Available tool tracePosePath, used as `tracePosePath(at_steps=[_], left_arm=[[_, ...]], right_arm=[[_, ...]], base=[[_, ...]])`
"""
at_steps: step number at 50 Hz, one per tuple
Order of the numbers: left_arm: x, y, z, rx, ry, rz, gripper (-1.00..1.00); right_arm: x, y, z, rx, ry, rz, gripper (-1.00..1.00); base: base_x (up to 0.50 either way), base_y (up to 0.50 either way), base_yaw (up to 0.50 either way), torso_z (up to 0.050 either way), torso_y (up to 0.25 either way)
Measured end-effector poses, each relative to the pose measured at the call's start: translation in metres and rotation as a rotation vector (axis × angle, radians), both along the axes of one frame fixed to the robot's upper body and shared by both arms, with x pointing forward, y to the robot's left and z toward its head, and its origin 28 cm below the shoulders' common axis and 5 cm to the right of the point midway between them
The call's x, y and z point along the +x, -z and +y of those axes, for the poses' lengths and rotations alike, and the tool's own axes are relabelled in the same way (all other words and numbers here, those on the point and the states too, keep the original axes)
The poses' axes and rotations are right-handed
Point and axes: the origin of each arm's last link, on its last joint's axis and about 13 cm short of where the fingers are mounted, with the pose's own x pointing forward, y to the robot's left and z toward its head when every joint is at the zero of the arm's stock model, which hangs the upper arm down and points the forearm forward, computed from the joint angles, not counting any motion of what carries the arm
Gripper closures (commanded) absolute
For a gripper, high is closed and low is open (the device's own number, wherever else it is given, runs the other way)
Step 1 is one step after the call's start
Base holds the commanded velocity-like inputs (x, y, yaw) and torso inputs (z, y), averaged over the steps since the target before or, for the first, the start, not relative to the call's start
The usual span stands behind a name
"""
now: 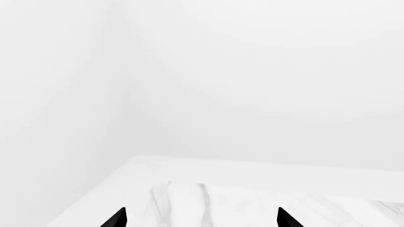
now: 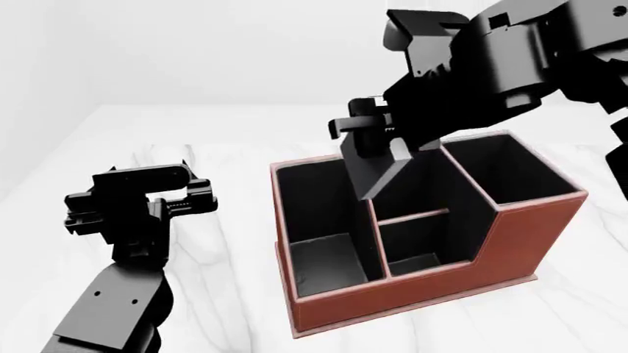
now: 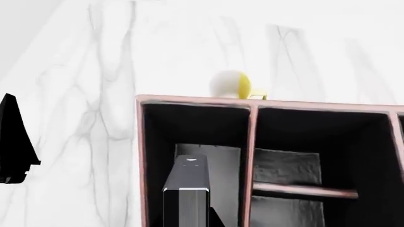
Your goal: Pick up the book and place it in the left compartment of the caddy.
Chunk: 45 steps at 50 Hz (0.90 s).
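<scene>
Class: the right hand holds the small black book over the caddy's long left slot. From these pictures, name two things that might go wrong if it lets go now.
1. The small thin black book hangs tilted above the reddish-brown leather-look caddy, near the wall beside the long narrow left compartment. It might catch that wall or drop into the neighbouring slot.
2. The right hand sits close over the caddy; lowering it might knock the rim.

Head view high, looking down over caddy (image 2: 422,287) and both arms, right wrist view close above the same caddy (image 3: 252,106), left wrist view facing bare wall.
</scene>
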Motion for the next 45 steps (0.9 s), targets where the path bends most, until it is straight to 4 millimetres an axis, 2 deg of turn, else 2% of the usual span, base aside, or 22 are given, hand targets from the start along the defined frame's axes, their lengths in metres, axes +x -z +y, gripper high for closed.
tracePosePath(at_steps=[14,45], left_arm=[[0.0,0.001,0.0,-0.002,0.0,0.004,-1.0],[0.002,0.005,0.0,-0.002,-0.001,0.017,-1.0]], right_arm=[[0.007,0.01,0.001,-0.008,-0.015,0.026,1.0],[0.039,0.067,0.018,-0.03,-0.028,0.186,1.0]], base=[[0.0,0.0,0.0,0.0,0.001],[0.0,0.0,0.0,0.0,0.001]])
